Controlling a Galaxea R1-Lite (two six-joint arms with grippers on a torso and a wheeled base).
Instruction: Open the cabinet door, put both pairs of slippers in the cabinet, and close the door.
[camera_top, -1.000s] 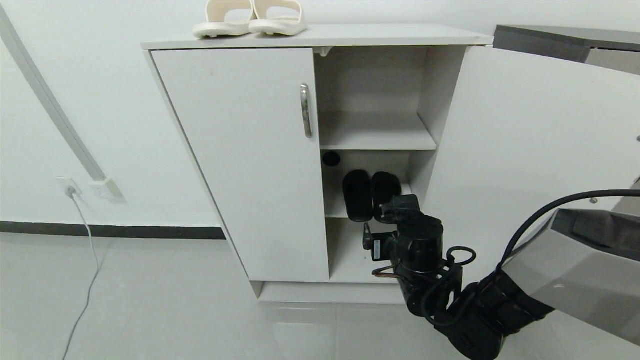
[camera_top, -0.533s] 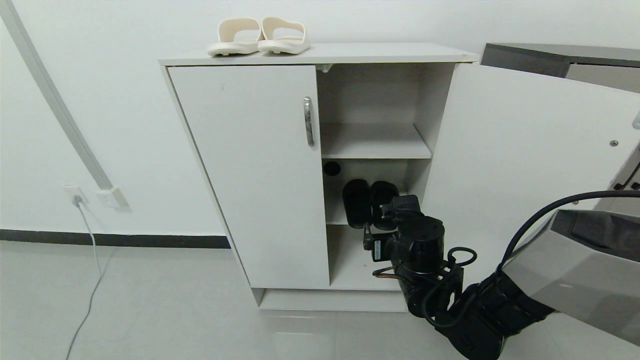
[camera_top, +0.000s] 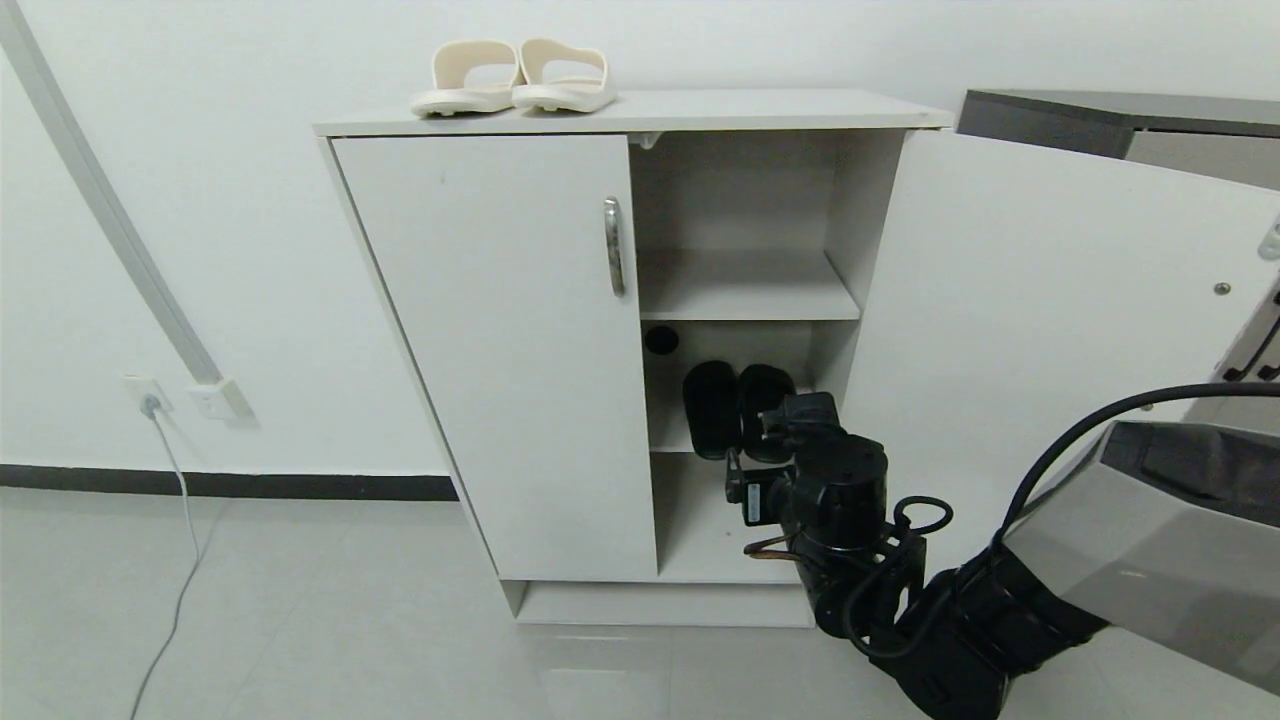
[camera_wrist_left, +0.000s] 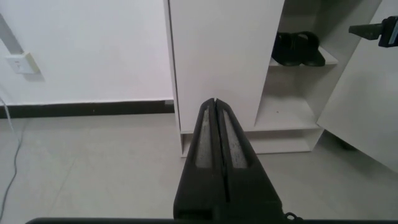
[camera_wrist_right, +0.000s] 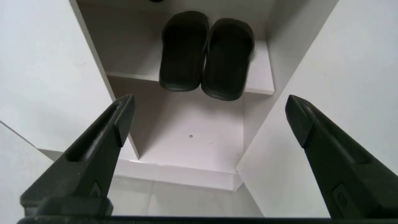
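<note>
**While black slippers sit shelved, the cream pair waits on top**

Where the cabinet stands open, the right end effector (camera_wrist_right: 209, 106) hangs before the right-hand bay, its fingers spread wide and holding nothing. It points at the middle shelf (camera_wrist_right: 258, 81) and is apart from it. On that shelf lie the black slippers (camera_wrist_right: 186, 50), side by side and touching, toes toward the front edge. Below them is the bottom shelf (camera_wrist_right: 186, 140), and above them the upper shelf (camera_top: 745, 285).

The left end effector (camera_wrist_left: 214, 109) has its fingers pressed together on nothing. It is held well above the floor (camera_wrist_left: 93, 168), facing the cabinet and well apart from it.

The right door (camera_top: 1040, 300) is swung wide open, beside the right arm. The left door (camera_top: 500, 340) is shut, with its metal handle (camera_top: 613, 245) along the inner edge.

On the cabinet (camera_top: 750, 105) top, above the left door, rest the cream slippers (camera_top: 560, 95), side by side near the front edge.

A wall socket (camera_top: 150, 400) with a cable plugged in sits on the wall left of the cabinet.
</note>
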